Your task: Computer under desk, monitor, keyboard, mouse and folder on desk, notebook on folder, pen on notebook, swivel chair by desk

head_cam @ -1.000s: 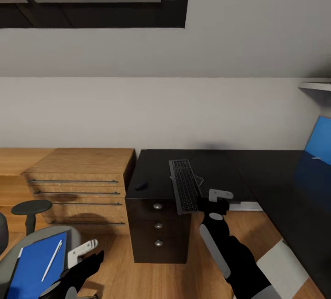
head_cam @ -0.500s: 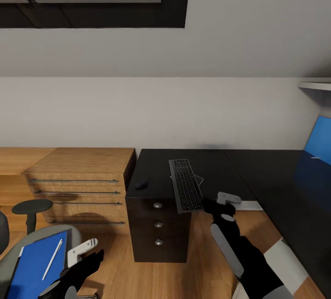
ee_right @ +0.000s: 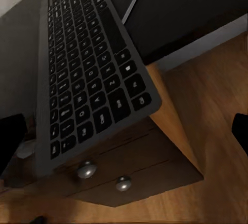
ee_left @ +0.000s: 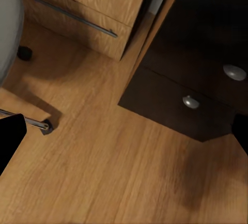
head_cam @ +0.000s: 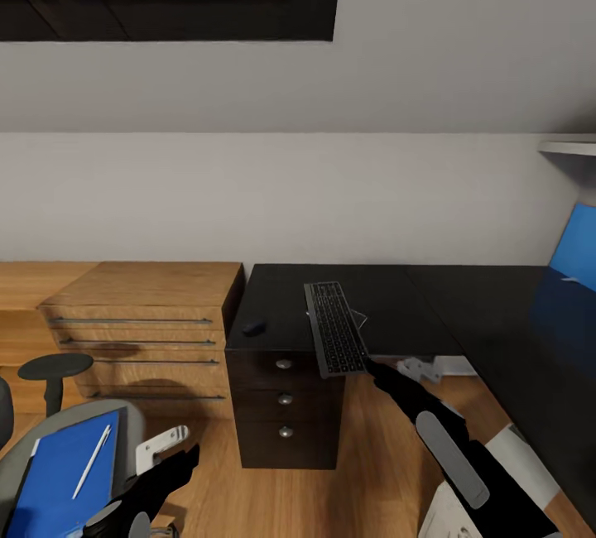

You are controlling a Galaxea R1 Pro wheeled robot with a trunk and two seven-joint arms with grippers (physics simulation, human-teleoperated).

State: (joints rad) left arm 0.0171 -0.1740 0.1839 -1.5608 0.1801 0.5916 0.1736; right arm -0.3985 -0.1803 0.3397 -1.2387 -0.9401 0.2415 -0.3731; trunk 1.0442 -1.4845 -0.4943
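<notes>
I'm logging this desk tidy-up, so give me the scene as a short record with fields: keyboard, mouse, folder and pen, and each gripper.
keyboard: on the desk, near end overhanging the front edge
mouse: on the desk, apart from the keyboard
folder: on the swivel chair seat
pen: lying on the folder
right gripper: open, below the desk edge, holding nothing
left gripper: open, beside the chair
</notes>
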